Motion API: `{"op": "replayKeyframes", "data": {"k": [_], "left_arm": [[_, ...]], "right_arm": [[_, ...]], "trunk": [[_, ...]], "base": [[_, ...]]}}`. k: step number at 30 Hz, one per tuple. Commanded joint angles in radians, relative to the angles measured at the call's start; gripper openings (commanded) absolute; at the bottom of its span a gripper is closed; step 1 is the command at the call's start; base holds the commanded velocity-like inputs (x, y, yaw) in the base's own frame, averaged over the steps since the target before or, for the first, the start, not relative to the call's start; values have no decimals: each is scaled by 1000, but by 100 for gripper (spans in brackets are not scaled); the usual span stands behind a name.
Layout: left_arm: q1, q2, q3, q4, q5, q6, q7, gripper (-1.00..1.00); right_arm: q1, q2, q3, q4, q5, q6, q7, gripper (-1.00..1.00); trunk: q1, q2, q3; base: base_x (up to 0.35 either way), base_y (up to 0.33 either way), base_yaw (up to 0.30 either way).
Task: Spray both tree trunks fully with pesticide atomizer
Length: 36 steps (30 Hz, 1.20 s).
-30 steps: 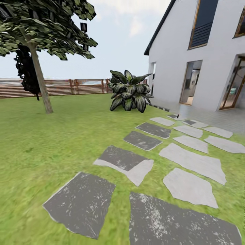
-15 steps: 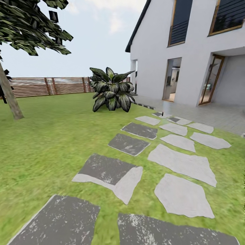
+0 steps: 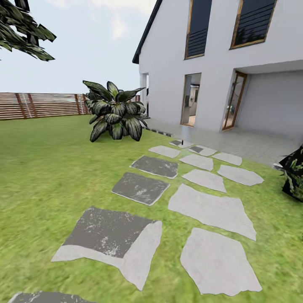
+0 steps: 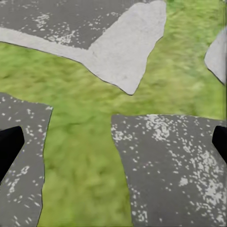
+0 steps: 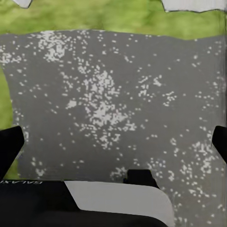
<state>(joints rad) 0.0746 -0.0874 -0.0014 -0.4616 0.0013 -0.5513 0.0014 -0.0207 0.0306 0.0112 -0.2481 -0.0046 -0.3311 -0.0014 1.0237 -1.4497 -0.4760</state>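
**Robot swung right, tree trunk lost from sight**

Swinging right over the past second, the head camera carried the tree trunk off the left edge; only a fringe of tree leaves (image 3: 23,31) remained at eleven o'clock. The spray bottle was probably the small dark object standing on the far stepping stones (image 3: 141,188), so the search for it was probably over, but the pickup had not begun.

Beyond the leaves ran the wooden fence (image 3: 42,105) at ten o'clock, with a broad-leaved shrub (image 3: 113,111) at eleven. The stones led toward the white house (image 3: 210,67) at one o'clock, and a dark plant (image 3: 294,172) had come in at three o'clock.

Both wrist cameras looked down on stone and grass. The left gripper (image 4: 113,142) and the right gripper (image 5: 113,142) each had their fingertips spread to the frame edges, holding nothing.
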Motion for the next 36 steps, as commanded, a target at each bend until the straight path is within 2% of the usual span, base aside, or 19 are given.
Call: {"op": "replayKeyframes", "data": {"k": [1, 10, 25, 36], "left_arm": [[1, 0, 0, -2, 0, -1, 0, 100], [1, 0, 0, -2, 0, -1, 0, 100], [1, 0, 0, -2, 0, -1, 0, 100], [1, 0, 0, -2, 0, -1, 0, 100]], "right_arm": [[-1, 0, 1, 1, -1, -3, 0, 100], [-1, 0, 1, 1, -2, -3, 1, 100], [-1, 0, 1, 1, -1, -3, 0, 100], [-1, 0, 1, 1, -2, -3, 1, 100]], "trunk": [[1, 0, -1], [1, 0, 2], [1, 0, 3], [1, 0, 10]], "base": [[700, 0, -300], [700, 0, -276], [700, 0, -31], [700, 0, -239]]}}
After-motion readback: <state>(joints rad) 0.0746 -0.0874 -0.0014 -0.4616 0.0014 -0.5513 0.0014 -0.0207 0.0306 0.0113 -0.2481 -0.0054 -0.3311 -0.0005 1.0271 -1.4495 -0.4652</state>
